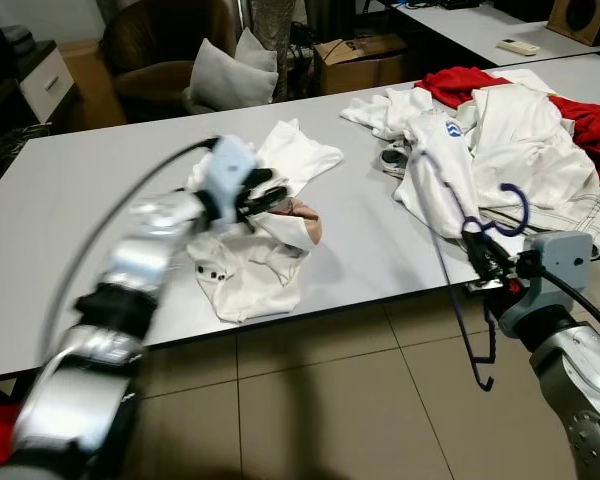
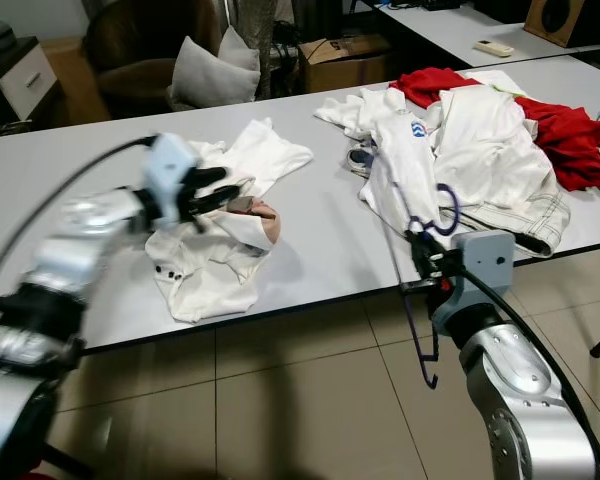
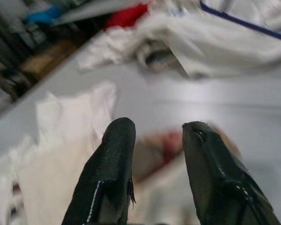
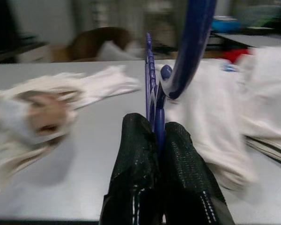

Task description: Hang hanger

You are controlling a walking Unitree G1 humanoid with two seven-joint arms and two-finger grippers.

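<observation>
A dark blue wire hanger (image 1: 458, 290) hangs past the table's front edge, its hook (image 1: 514, 212) up by the white clothes. My right gripper (image 1: 483, 248) is shut on the hanger's neck (image 4: 153, 101). My left gripper (image 1: 268, 194) is open and hovers over a crumpled white shirt (image 1: 250, 250) lying on the grey table (image 1: 70, 210); its fingers (image 3: 113, 164) point at a pinkish patch of that shirt (image 3: 154, 150).
A pile of white and red clothes (image 1: 510, 130) covers the table's right end. Behind the table stand a brown armchair (image 1: 170, 45) with grey cushions and a cardboard box (image 1: 360, 60). Tiled floor (image 1: 330, 400) lies in front.
</observation>
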